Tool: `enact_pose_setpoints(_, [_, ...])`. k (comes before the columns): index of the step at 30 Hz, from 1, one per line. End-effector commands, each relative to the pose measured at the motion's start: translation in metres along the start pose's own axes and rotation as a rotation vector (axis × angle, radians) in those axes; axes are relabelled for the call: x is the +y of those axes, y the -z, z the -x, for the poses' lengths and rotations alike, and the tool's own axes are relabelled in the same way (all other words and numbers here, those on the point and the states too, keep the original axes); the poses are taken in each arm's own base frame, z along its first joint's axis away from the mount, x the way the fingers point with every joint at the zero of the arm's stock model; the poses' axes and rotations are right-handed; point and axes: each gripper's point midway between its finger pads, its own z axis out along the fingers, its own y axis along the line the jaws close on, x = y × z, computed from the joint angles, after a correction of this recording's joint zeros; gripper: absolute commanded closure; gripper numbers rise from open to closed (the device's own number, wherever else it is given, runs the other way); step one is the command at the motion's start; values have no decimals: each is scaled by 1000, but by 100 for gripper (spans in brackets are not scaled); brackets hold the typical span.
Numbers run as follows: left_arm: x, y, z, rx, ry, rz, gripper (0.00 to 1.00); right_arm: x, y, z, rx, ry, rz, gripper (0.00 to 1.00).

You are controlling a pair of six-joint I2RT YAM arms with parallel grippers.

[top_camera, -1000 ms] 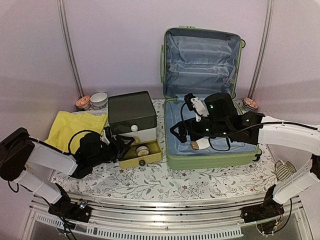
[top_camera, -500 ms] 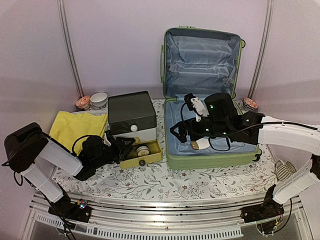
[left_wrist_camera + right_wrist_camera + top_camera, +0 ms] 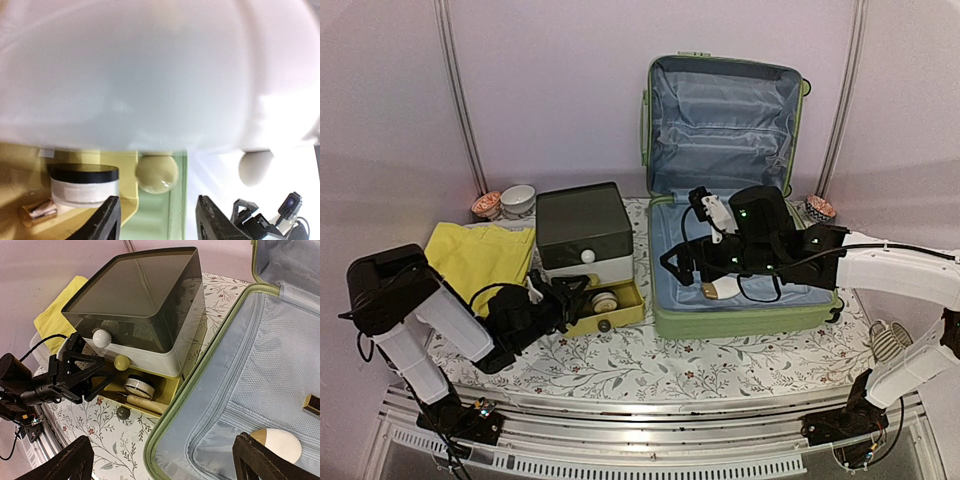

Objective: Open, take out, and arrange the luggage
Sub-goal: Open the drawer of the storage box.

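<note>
The left arm folds low over the tabletop's near-left corner, its forearm lying almost flat and aimed at the drawer box. The left claw sits at the pulled-out yellow drawer. Its jaws are parted and grip nothing, with the closed white drawer's yellowish knob just beyond the fingertips and a black-lidded jar inside the open drawer.

The right arm reaches in from the right edge, across the luggage. The right claw hangs spread wide and empty above the case's near-left rim.

The luggage lies open at the far-right part of the tabletop, with its base flat and its lid upright against the back wall. A white-and-gold oval object rests on the lining.
</note>
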Motion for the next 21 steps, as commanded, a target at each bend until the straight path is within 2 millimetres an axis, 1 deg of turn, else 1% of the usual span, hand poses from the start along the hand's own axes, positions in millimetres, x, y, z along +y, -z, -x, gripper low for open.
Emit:
enact_pose_setpoints(1, [-5,-5,2,-35,33,-47,45,-2,8,7,-33,-5,0,1])
enact_pose_setpoints(9, [-3,-9,3,-53,50,-48,44,-3,13,7,-40,-6,1,1])
enact_pose_setpoints(21, [-6,-5,6,-96,22,-17,44,-2,13,4,-34,-12,11,1])
